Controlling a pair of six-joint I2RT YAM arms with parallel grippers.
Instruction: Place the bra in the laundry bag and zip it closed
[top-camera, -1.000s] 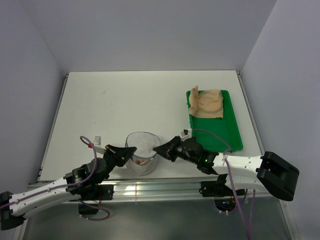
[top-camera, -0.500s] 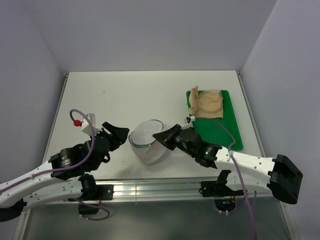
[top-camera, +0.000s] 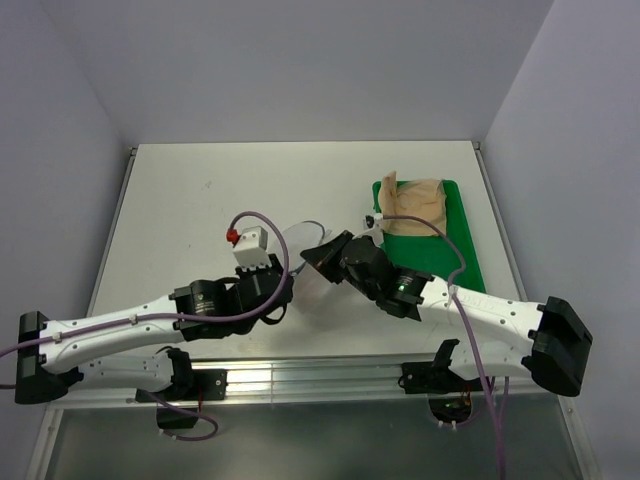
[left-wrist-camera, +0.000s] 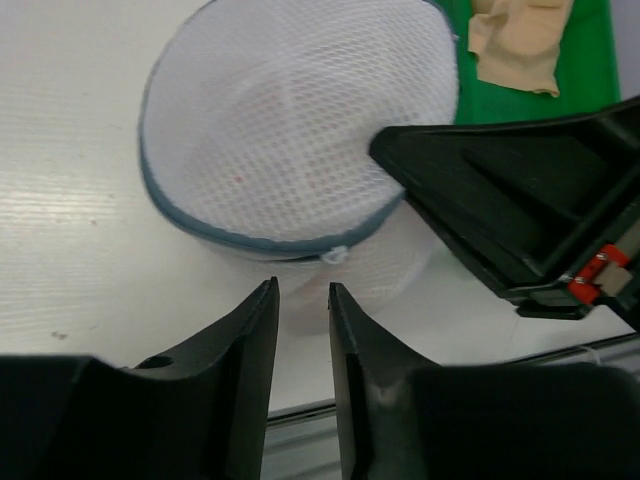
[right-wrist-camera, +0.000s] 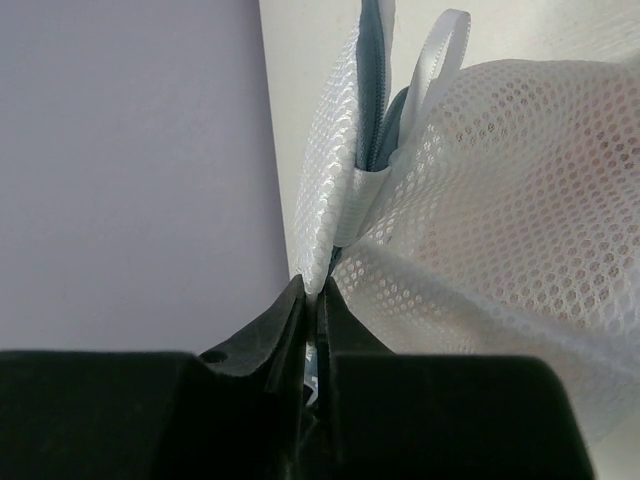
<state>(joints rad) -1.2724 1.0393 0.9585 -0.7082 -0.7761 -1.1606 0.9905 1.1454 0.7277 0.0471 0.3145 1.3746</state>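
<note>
The laundry bag (left-wrist-camera: 300, 130), a white mesh dome with a grey zip rim, is held tilted above the table in the left wrist view. A small white zip pull (left-wrist-camera: 335, 255) sits on the rim nearest my left gripper (left-wrist-camera: 303, 295). That gripper is open a little, just short of the bag, with nothing between its fingers. My right gripper (right-wrist-camera: 318, 292) is shut on the bag's mesh edge (right-wrist-camera: 330, 215) beside the zip. A faint pink tint, the bra (right-wrist-camera: 520, 190), shows through the mesh. In the top view the bag (top-camera: 308, 275) lies between the left gripper (top-camera: 283, 292) and the right gripper (top-camera: 322, 255).
A green tray (top-camera: 450, 270) at the right holds a tan-beige garment (top-camera: 415, 205), which also shows at the top right of the left wrist view as the garment (left-wrist-camera: 520, 40). The table's front edge and metal rail lie just behind the left gripper.
The left gripper drew back from the bag, opened a little, and its arm swung toward the table's middle. The right gripper carried the bag away from the front edge.
</note>
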